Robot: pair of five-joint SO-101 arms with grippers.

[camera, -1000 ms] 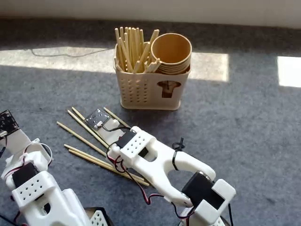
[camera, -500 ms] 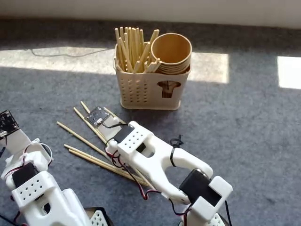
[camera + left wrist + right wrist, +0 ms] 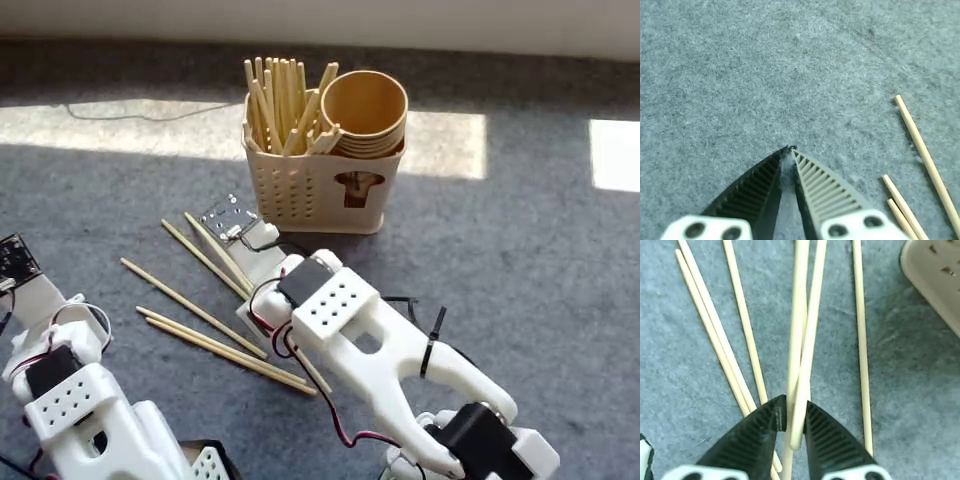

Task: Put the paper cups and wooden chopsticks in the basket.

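Note:
A cream perforated basket [image 3: 318, 190] stands at the back, holding nested paper cups [image 3: 365, 108] and a bundle of wooden chopsticks [image 3: 280, 100]. Several loose chopsticks [image 3: 195, 310] lie on the grey carpet in front of it. My right gripper [image 3: 793, 415] is shut on a pair of chopsticks [image 3: 807, 335], which point away from it; in the high view this pair [image 3: 210, 258] sticks out from under the right arm [image 3: 340, 310]. My left gripper [image 3: 790, 149] is shut on nothing, its tips just over bare carpet, with chopstick ends [image 3: 927, 160] beside it.
The basket's corner [image 3: 935, 280] shows close to the held pair in the right wrist view. The left arm [image 3: 60, 390] sits at the near left corner. A sunlit strip [image 3: 120, 125] crosses the carpet behind the basket. Open carpet lies to the right.
The right arm has risen, taking the gripped chopsticks along. The left arm has kept still.

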